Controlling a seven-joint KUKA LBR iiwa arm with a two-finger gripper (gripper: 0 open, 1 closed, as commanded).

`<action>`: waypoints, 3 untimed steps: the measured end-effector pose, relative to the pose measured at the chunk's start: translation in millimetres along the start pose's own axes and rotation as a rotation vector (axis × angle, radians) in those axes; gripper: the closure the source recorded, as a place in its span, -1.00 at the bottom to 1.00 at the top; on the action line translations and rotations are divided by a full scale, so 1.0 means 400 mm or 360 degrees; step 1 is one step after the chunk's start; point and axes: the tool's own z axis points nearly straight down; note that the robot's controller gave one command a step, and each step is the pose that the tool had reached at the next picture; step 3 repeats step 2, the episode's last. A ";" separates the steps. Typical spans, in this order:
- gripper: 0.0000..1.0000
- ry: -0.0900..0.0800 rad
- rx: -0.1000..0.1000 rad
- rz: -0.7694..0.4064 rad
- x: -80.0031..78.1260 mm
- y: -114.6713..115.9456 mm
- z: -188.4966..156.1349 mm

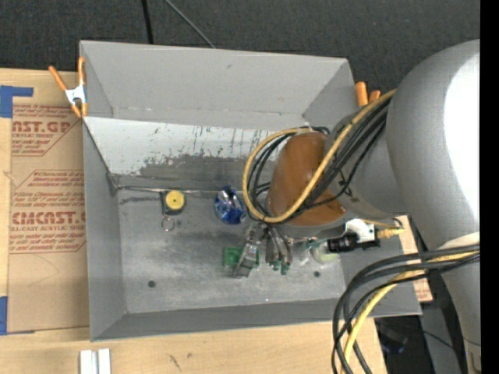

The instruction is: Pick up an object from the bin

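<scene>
The pincer (265, 254) is seen low over the floor of the grey metal bin (156, 294), in the part nearest the front wall. It is hung beneath the arm's orange cover (300, 179), around which loops of black and yellow cables (254, 179) are wound. Whether the pincer is spread or pressed together cannot be told, since its tip is lost among dark metal parts and shadow, and nothing can be made out as pinched in it.

Just beside the pincer, on the view's left, a small green thing (233, 259) of blocky shape is found lying on the floor. It is the nearest thing to the pincer. Whether it is touched by the pincer cannot be told. A further speck of green is seen right at the tip, too small to be named.

Beyond the pincer, toward the back wall and a little to the left, a crumpled blue thing (228, 207) with a glossy surface is seen, near but apart. Farther left of that, well apart from the pincer, a flat round yellow disc (173, 201) is laid, and just in front of the disc a tiny metal ring (167, 224) is seen.
</scene>
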 end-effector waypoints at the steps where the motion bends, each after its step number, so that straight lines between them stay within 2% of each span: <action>1: 1.00 -0.0010 -0.0004 0.0076 0.008 -0.050 -0.496; 2: 1.00 -0.0004 -0.0001 -0.0208 0.068 -0.051 -0.608; 3: 1.00 -0.0004 -0.0001 -0.0208 0.068 -0.051 -0.608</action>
